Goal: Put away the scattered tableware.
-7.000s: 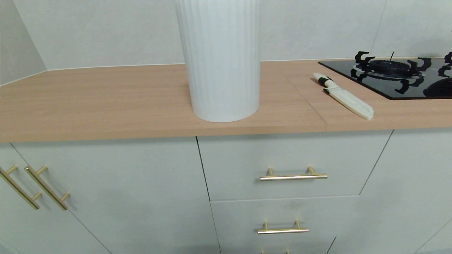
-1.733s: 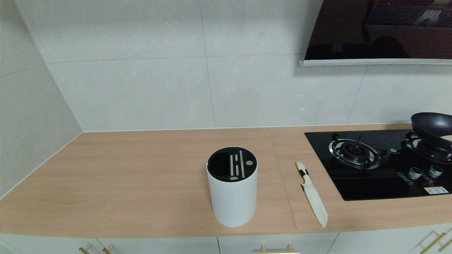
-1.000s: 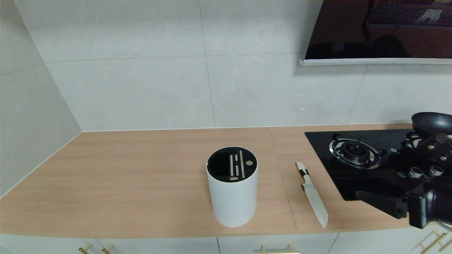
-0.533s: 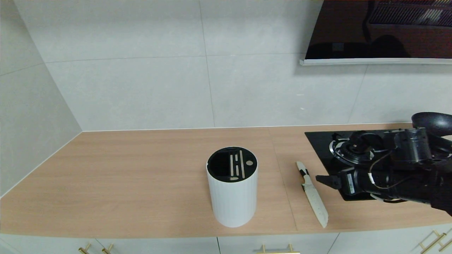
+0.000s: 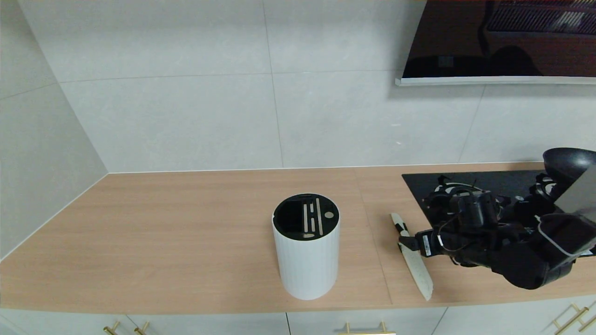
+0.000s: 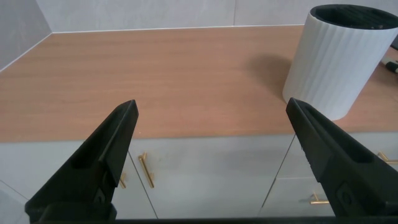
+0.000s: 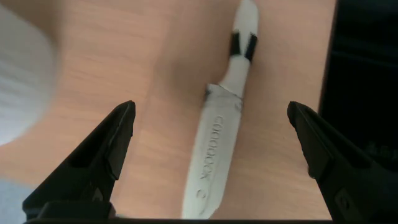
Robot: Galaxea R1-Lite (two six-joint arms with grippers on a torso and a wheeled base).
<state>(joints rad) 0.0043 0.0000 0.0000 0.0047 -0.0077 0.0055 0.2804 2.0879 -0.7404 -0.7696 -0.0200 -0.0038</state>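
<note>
A white knife [image 5: 412, 263] with a black band on its handle lies flat on the wooden counter [image 5: 186, 232], between the holder and the hob. Left of it stands a white ribbed knife holder [image 5: 306, 249] with a black slotted top. My right gripper [image 5: 404, 243] hovers open just over the knife where handle meets blade; in the right wrist view the knife [image 7: 219, 149] lies between the spread fingers of the right gripper [image 7: 210, 107]. My left gripper [image 6: 211, 104] hangs open in front of the counter edge, with the holder [image 6: 339, 59] farther off.
A black gas hob [image 5: 489, 186] lies right of the knife, with a dark pan [image 5: 565, 163] on its far burner. A range hood [image 5: 498, 42] hangs above. Cabinet fronts with brass handles [image 5: 365, 331] run below the counter edge. Tiled wall stands behind.
The head camera rose from cabinet height to look down on the counter. The right arm came in from the right and its gripper moved left over the knife.
</note>
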